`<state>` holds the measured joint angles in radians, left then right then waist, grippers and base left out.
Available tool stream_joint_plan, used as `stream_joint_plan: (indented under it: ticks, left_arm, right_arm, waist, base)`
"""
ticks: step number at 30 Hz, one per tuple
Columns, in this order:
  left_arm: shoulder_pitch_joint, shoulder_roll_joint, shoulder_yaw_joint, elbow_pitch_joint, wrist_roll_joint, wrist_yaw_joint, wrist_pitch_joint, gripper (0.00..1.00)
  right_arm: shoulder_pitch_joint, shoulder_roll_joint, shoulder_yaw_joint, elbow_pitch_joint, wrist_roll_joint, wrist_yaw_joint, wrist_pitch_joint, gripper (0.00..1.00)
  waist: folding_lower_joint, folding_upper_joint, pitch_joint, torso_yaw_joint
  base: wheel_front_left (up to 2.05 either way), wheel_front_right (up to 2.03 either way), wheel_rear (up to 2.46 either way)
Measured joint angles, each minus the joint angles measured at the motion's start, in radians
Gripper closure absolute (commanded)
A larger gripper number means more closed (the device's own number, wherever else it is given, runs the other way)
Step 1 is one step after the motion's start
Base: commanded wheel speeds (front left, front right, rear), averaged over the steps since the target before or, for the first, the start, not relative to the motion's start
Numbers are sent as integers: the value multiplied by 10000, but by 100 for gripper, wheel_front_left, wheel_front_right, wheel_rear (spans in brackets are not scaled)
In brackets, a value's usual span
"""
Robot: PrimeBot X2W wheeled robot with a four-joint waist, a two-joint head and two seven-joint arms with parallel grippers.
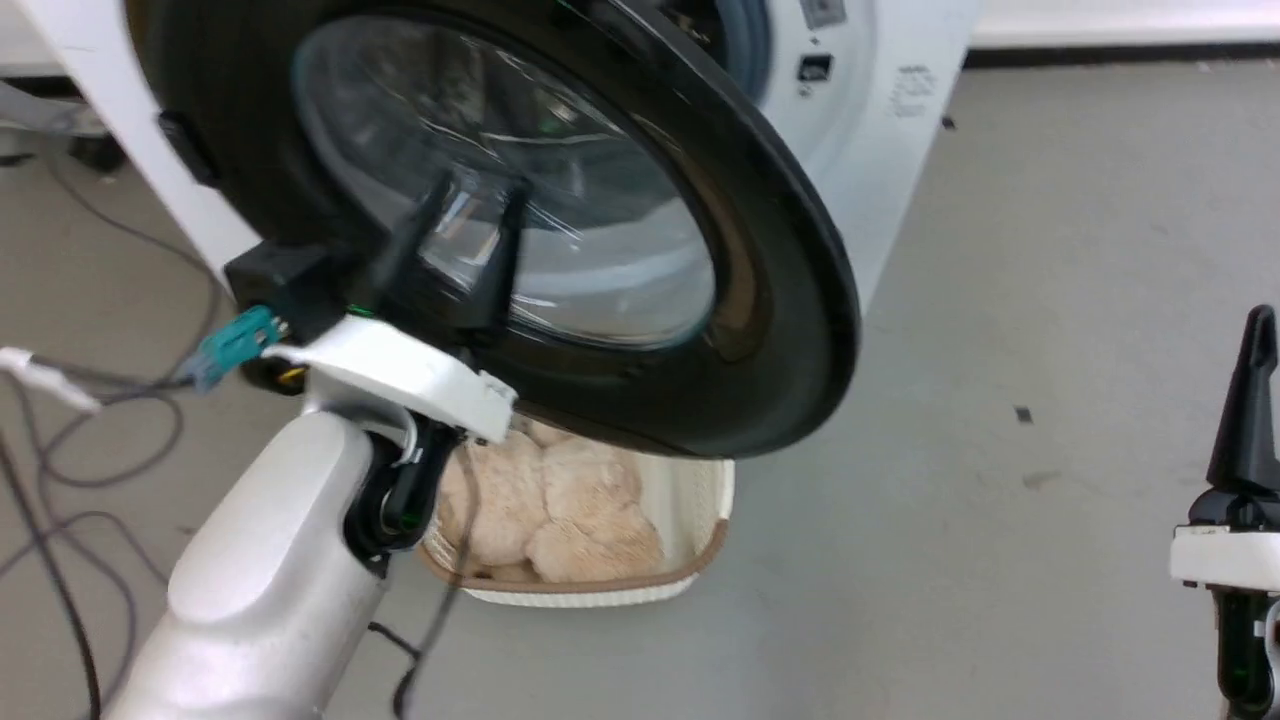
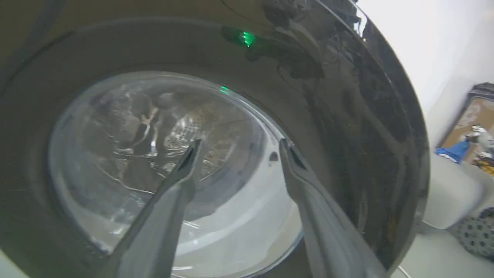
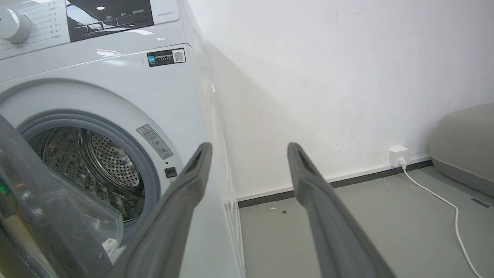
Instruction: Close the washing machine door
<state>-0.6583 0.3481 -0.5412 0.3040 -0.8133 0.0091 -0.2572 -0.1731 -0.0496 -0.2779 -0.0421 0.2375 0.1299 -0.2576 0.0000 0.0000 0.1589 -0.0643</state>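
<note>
The washing machine door [image 1: 790,300] stands swung out from the white washing machine [image 1: 880,120], its glossy black rim around a clear glass window [image 1: 560,210]. My left gripper [image 1: 470,205] is open, its two fingers pointing at the outer face of the glass. In the left wrist view the left gripper [image 2: 239,144] spreads over the window [image 2: 115,162], inside the black rim [image 2: 359,100]; contact cannot be told. My right gripper [image 1: 1255,400] hangs open at the lower right, far from the door. The right gripper [image 3: 249,148] points past the machine's front [image 3: 115,85], where the steel drum [image 3: 96,162] is uncovered.
A cream laundry basket [image 1: 705,500] with beige plush items sits on the floor under the door. Cables [image 1: 60,480] trail over the floor at the left. A wall socket with a white cord [image 3: 397,156] and a grey rounded object [image 3: 463,135] lie right of the machine.
</note>
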Motion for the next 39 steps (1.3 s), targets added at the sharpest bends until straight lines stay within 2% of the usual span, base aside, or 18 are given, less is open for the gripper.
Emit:
stream_joint_plan:
  ticks: [4, 5, 6, 10, 13, 14, 15, 16, 19, 21, 27, 28, 29, 34, 36, 39]
  left_arm:
    - [1027, -253, 1321, -846, 2454, 1007, -2, 0]
    - [1027, -253, 1321, -846, 2454, 1007, -2, 0]
    - [1547, -322, 1916, -1250, 3352, 1482, -2, 0]
    - [2433, -502, 2938, -1921, 4562, 2190, -2, 0]
    - [3117, -600, 3576, -2326, 5150, 2522, -2, 0]
    - [3350, -648, 3770, -2447, 5235, 2554, -2, 0]
    - [3583, -673, 3912, -2531, 5352, 2539, -2, 0]
    - [3806, -690, 4023, -2598, 5440, 2500, -2, 0]
    - [4182, -874, 4263, -2777, 5467, 2276, -2, 0]
    - [4607, -1051, 4437, -2997, 5749, 1965, -2, 0]
    - [5150, -1440, 4959, -3095, 6119, 1557, -2, 0]
    - [5150, -1440, 4959, -3095, 6119, 1557, -2, 0]
    - [5162, -1592, 5191, -3095, 6171, 1371, -2, 0]
    - [5165, -2002, 5540, -3043, 6393, 936, -2, 0]
    - [5164, -2148, 5643, -2995, 6472, 796, -2, 0]
    - [5160, -2272, 5762, -2982, 6550, 660, -2, 0]
  right_arm:
    - [-83, 0, 50, -385, -291, 0, 0, 0]
    - [-83, 0, 50, -385, -291, 0, 0, 0]
    - [-235, 0, 79, -541, -355, 0, 0, 0]
    - [-684, -2, 288, -886, -525, 0, 0, 0]
    - [-980, -2, 673, -1164, -759, 0, 0, 2]
    - [-1055, -4, 828, -1283, -901, 0, 0, 41]
    - [-1142, -2, 968, -1406, -995, 0, -2, 65]
    - [-1234, -2, 1147, -1517, -1012, 0, -2, 99]
    - [-1382, -12, 1586, -1693, -1089, 0, -6, 100]
    - [-1524, -186, 2324, -1860, -1137, 0, -8, 100]
    - [-1690, -1020, 4075, -1908, -876, 0, -8, 100]
    - [-1690, -1020, 4075, -1908, -876, 0, -8, 100]
    - [-1702, -1440, 4807, -1843, -882, 0, -10, 100]
    - [-1701, -2466, 6347, -1093, -947, 2, -8, 100]
    - [-1685, -2796, 6776, -671, -1066, 2, -8, 100]
    - [-1647, -2897, 6880, -236, -1024, 2, -8, 100]
  waist:
    - [0, 0, -278, 368]
    - [0, 0, -278, 368]
    - [0, 0, -386, 543]
    - [0, 0, -510, 868]
    - [0, 0, -542, 1080]
    - [0, 0, -540, 1144]
    - [0, 0, -532, 1207]
    - [0, 0, -520, 1266]
    - [0, 0, -495, 1385]
    - [0, 0, -459, 1552]
    - [0, 0, -316, 1715]
    - [0, 0, -316, 1715]
    - [0, 0, -246, 1730]
    - [0, 0, -100, 1760]
    - [0, 0, -37, 1766]
    - [0, 0, 46, 1763]
  base:
    - [0, 0, 0]
    - [0, 0, 0]
    - [0, 0, 0]
    - [0, 0, 0]
    - [0, 0, 0]
    - [0, 0, 0]
    - [0, 0, 0]
    - [0, 0, 0]
    - [0, 0, 0]
    - [0, 0, 0]
    - [0, 0, 0]
    - [0, 0, 0]
    - [0, 0, 0]
    - [0, 0, 0]
    - [0, 0, 0]
    - [0, 0, 0]
